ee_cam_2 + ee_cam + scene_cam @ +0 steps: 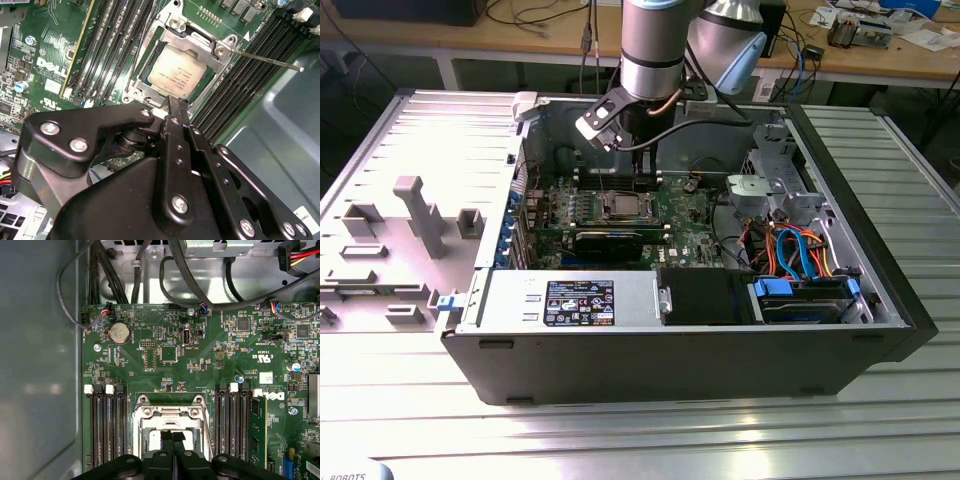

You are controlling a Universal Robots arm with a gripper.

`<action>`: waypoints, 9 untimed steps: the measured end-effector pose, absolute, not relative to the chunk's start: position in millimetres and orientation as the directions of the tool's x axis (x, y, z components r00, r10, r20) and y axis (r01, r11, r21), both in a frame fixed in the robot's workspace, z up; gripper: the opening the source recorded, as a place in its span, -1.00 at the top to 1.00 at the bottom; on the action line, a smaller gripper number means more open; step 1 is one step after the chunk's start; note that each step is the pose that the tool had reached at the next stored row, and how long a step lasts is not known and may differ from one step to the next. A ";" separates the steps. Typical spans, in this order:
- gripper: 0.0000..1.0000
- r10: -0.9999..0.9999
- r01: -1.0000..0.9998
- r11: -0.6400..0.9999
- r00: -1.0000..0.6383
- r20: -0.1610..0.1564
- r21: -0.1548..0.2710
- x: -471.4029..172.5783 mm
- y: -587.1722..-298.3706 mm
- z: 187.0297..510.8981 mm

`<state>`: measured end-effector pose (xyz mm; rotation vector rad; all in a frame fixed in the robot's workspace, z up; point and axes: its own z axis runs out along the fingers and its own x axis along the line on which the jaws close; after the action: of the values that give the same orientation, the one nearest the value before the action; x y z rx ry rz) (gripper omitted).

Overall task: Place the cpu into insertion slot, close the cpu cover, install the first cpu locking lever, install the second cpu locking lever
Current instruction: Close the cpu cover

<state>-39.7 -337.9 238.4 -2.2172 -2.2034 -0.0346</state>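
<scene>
Fingers (174, 107) pressing together, gripping nothing, hovering at the metal frame's (144, 75) near edge. Frame lying flat around the chip (176, 70) just ahead; thin lever (265, 57) sticking out beyond.

You see the cpu (177, 72), silver-grey top up, seated flat in the insertion slot (175, 24). The cpu cover (145, 92), a dull metal frame, lies down around it, and the chip shows through its window.
</scene>
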 end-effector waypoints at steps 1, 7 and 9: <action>0.79 1.000 1.000 -0.006 0.006 0.027 0.005 -39.7 -337.9 238.4; 0.79 1.000 1.000 -0.003 0.003 0.027 0.005 -52.6 -337.9 235.5; 0.79 1.000 1.000 -0.003 0.002 0.027 0.005 -57.3 -338.0 233.7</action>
<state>-57.3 -338.0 233.7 -2.2130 -2.2075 -0.0345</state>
